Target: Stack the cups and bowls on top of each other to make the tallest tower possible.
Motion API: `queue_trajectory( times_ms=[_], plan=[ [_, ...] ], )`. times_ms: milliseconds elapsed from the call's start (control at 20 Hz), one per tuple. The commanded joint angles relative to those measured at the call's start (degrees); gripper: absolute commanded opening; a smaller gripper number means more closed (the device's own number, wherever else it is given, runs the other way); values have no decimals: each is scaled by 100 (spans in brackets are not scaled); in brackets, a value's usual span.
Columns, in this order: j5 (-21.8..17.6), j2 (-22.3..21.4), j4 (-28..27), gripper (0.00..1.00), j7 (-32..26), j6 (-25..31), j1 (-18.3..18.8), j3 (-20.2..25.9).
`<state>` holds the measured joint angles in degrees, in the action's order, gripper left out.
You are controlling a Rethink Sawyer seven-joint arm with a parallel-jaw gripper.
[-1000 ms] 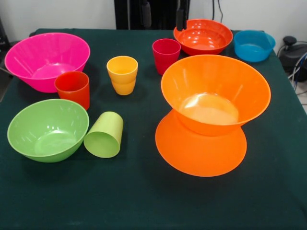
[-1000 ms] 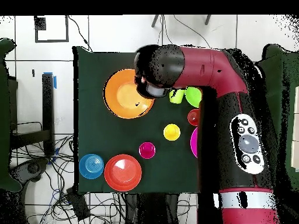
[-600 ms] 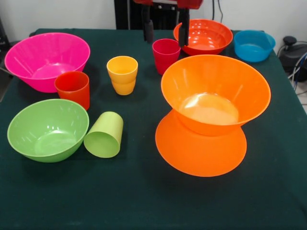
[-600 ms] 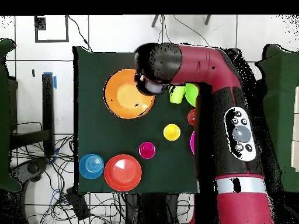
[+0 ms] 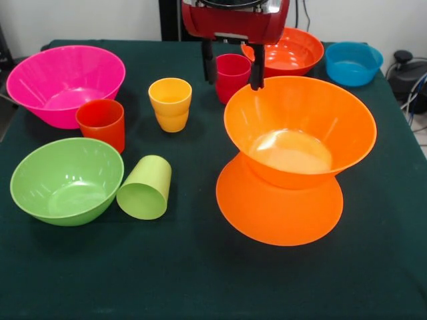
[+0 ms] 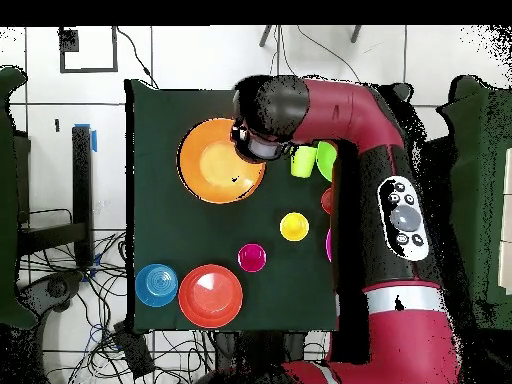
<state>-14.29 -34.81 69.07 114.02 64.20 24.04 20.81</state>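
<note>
- Dark green cloth covers the worktop (image 5: 200,280), and every cup and bowl stands on it apart from the jaws.
- Coming down from above, the jaws (image 5: 233,65) are apart and empty, one finger to each side of the magenta-red cup (image 5: 231,75); whether they are level with it or nearer the camera I cannot tell.
- Just beside the jaws, to the right, stands the tower (image 5: 293,160): one orange bowl inverted as a broad base, a second upright on it, so the narrow bottoms meet and the open mouth can take the next piece.
- To the other side of the jaws the yellow-orange cup (image 5: 170,103) stands upright; farther off are the red-orange cup (image 5: 101,123), the pink bowl (image 5: 65,83) and the lime green bowl (image 5: 67,180).
- Well clear of the jaws, the lime green cup (image 5: 145,188) lies on its side, touching the lime green bowl, so I judge it awkward for a top grasp.
- Behind the jaws sit the red-orange bowl (image 5: 287,50) and the blue bowl (image 5: 353,63).
- Against one second ago, when only finger tips showed at the top edge, the red wrist is now in the front view and the fingers reach lower; no cup or bowl has shifted.
</note>
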Motion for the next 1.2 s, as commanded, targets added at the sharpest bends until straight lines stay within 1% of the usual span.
queue_trajectory(
  times_ms=[50,150,200,400,450,600,750,800,900,1050,1100,1200],
  plan=[
    [106,-208,-129,100,-67,884,-16,-15],
    [186,-381,-269,100,-109,1327,-8,7],
    [220,-454,-296,100,-101,1451,-7,12],
    [364,-765,-144,100,-27,1626,6,26],
    [358,-812,-179,100,-45,1684,-1,34],
    [388,-961,-71,100,-38,1665,3,9],
    [343,-1088,149,100,29,1446,7,-91],
    [317,-1054,232,100,87,1311,20,-132],
    [193,-951,378,100,463,1010,-39,-327],
    [4,-877,595,100,958,412,-130,-602],
    [-33,-863,666,100,1008,234,-142,-664],
    [-50,-809,735,100,875,5,-118,-712]
  ],
)
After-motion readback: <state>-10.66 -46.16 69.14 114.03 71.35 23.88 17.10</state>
